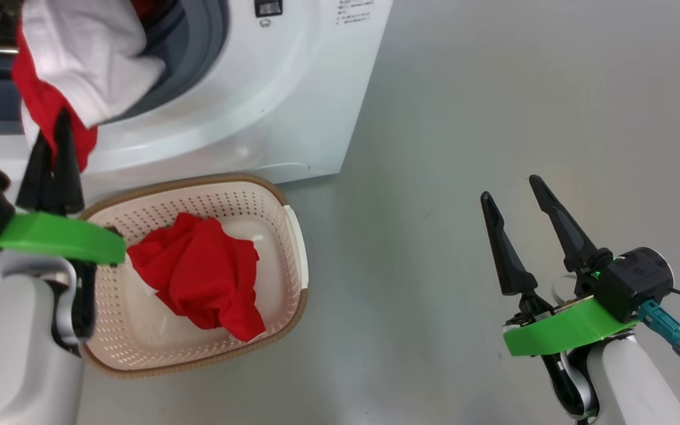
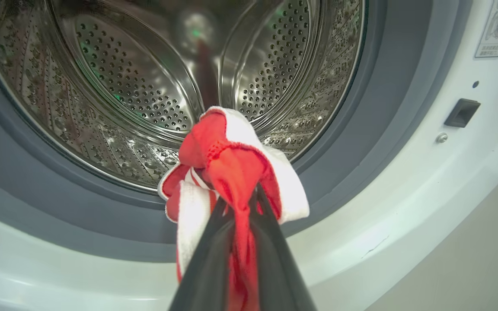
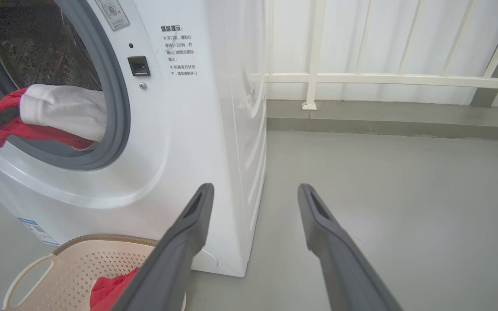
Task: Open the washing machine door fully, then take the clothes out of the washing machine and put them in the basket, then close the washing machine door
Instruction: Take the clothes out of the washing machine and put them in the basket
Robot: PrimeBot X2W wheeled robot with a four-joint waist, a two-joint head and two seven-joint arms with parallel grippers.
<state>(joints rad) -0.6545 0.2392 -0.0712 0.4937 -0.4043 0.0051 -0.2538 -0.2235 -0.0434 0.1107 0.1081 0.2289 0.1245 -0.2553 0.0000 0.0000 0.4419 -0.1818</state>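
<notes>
Shiny steel drum, soft clothes, seemingly plastic basket

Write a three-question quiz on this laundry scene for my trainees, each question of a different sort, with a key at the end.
1. True or false: the right gripper holds a garment.
2. Where does the plain red garment lie? A. in the drum B. in the basket C. on the floor
3. Fill in: the ___ gripper is shut on the red-and-white garment at the washing machine opening.
Key: 1. False: the right gripper is open and empty. 2. B. 3. Left: the left gripper pinches that garment.
</notes>
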